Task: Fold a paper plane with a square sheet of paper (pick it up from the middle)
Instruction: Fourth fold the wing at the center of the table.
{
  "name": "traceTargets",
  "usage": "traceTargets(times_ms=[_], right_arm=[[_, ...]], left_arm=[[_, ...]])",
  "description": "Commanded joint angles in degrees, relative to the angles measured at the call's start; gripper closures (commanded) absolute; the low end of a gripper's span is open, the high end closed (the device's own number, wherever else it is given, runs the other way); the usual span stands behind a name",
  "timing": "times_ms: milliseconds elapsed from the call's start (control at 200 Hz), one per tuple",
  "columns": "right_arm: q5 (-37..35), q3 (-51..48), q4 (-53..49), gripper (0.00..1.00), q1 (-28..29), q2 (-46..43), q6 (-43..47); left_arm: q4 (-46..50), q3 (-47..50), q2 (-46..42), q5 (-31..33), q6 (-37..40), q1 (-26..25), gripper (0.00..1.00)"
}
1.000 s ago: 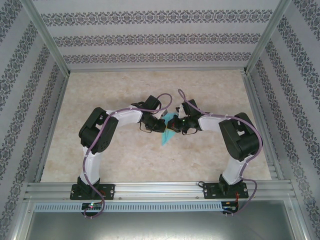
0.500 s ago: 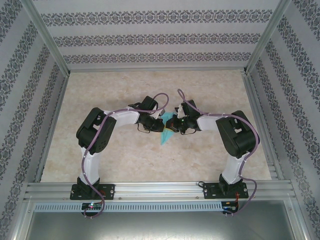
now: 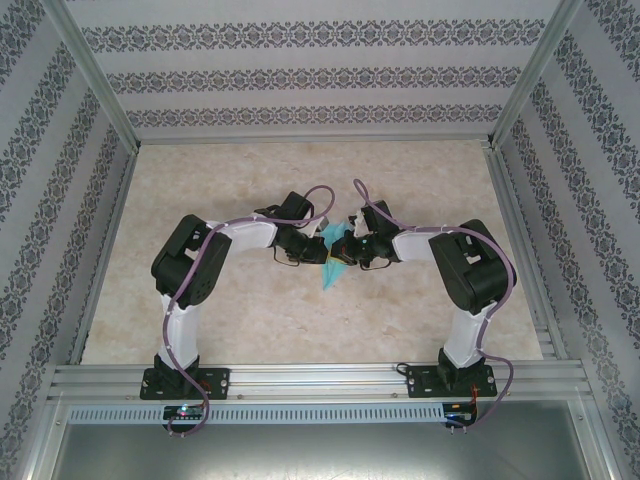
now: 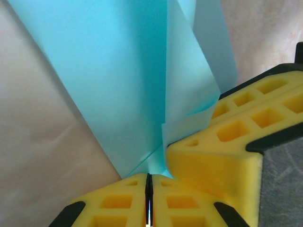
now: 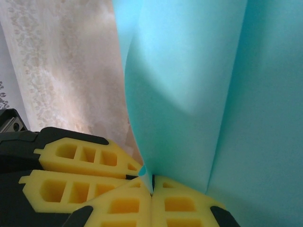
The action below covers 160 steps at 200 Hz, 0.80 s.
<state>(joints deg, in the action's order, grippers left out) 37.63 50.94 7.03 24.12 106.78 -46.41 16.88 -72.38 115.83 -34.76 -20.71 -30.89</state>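
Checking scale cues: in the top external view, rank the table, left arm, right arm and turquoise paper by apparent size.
1. table
2. left arm and right arm, alike, not ranked apart
3. turquoise paper

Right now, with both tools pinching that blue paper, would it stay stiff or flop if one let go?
Probably floppy: the blue paper bows in a soft curve near the right tool. Its folded layers, seen beside the left tool, likely stiffen it somewhat along the creases. It looks very light, so a push would probably slide or crumple it.
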Motion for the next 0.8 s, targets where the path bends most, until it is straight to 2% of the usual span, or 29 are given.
traceTargets(times_ms=[0, 330, 794], right_arm=[[-0.1, -0.71, 0.43, 0.98, -0.69, 0.62, 0.01], [-0.01, -0.89, 0.25, 0.98, -0.83, 0.71, 0.36], [-0.18, -0.6, -0.61, 0.98, -0.83, -0.17, 0.53]], left_arm=[[-1.04, -0.2, -3.12, -2.23, -1.26, 1.08, 0.87], [0.76, -0.8, -3.43, -1.16, -0.51, 1.34, 0.87], [-7.87, 3.31, -0.6, -2.77, -7.26, 2.37, 0.9]])
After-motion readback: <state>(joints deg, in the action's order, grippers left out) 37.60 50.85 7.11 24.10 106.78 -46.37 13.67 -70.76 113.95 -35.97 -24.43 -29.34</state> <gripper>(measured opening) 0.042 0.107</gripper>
